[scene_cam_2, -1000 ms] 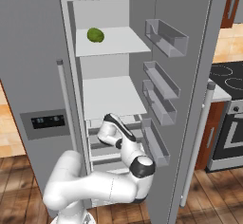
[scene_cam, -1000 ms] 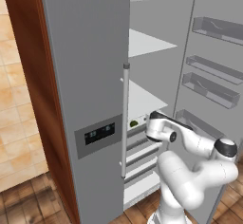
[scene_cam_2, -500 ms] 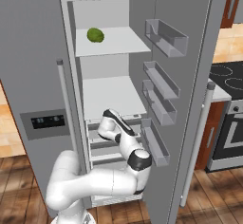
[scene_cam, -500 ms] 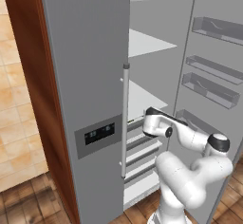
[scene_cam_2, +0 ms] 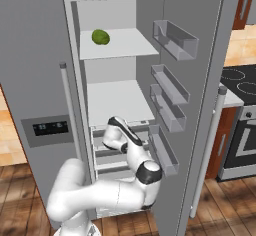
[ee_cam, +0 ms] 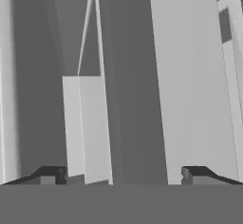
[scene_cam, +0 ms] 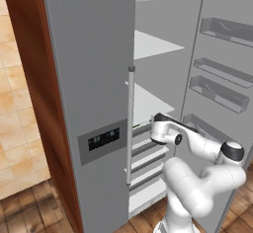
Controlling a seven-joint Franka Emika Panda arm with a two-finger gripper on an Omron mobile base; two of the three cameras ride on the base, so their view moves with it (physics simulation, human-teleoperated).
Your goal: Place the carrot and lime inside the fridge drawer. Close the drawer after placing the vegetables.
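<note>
My gripper (ee_cam: 123, 175) is open, its two fingertips (ee_cam: 47, 175) far apart with nothing between them, facing pale grey fridge panels at close range. The hand (scene_cam: 159, 130) reaches into the open fridge just above the stack of pale pull-out drawers (scene_cam: 148, 154), and from the other side the hand (scene_cam_2: 112, 136) sits in front of the topmost drawers (scene_cam_2: 112, 159). I cannot tell which is the fridge drawer of the task, or whether one is pulled out. The carrot and the lime are hidden.
A larger yellow-green oval fruit (scene_cam_2: 100, 36) lies on the upper shelf (scene_cam_2: 125, 45). The open right door (scene_cam_2: 200, 80) carries several translucent bins (scene_cam_2: 172, 40). The closed left door with its long handle (scene_cam: 130, 123) stands close to the hand. A stove (scene_cam_2: 240, 85) is at the far right.
The hand has barely moved, still close to the drawer stack. The base and the fridge have not moved.
</note>
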